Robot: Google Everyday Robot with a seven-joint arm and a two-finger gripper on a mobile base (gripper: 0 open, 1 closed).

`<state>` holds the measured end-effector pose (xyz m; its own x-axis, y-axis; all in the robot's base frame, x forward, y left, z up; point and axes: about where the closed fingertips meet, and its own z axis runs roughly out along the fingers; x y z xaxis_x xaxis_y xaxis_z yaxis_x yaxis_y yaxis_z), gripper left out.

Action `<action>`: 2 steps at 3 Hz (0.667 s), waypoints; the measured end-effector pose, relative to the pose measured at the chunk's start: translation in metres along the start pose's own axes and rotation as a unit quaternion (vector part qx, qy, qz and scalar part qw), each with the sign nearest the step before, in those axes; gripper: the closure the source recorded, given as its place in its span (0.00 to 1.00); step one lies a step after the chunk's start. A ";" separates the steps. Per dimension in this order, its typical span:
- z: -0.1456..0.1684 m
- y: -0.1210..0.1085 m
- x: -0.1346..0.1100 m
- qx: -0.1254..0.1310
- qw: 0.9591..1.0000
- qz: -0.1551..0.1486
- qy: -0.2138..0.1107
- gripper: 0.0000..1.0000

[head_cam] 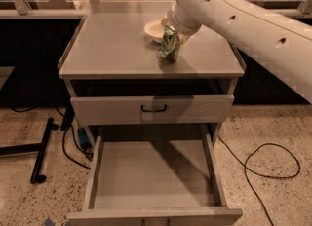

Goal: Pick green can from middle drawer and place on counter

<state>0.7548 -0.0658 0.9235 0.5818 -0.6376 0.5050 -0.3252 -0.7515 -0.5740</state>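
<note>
The green can (169, 48) is nearly upright, its lower end at or just above the counter (112, 45), right of the middle. My gripper (171, 31) comes down from the upper right at the end of the white arm and is opening at the can's top part. The middle drawer (152, 177) is pulled out below, at the bottom of the view. Its floor is bare.
A pale bowl (153, 29) sits on the counter just behind and left of the can. The upper drawer front with a black handle (153, 108) is nearly closed. Black cables (273, 171) lie on the speckled floor to the right, and a black stand leg (41, 149) to the left.
</note>
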 end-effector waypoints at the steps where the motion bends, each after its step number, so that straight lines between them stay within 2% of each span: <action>1: 0.000 0.000 0.000 -0.012 1.000 -0.012 0.004 0.34; 2: 0.000 0.000 -0.002 -0.019 1.000 -0.020 -0.002 0.11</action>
<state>0.7540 -0.0647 0.9222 0.5978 -0.6066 0.5241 -0.3297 -0.7820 -0.5290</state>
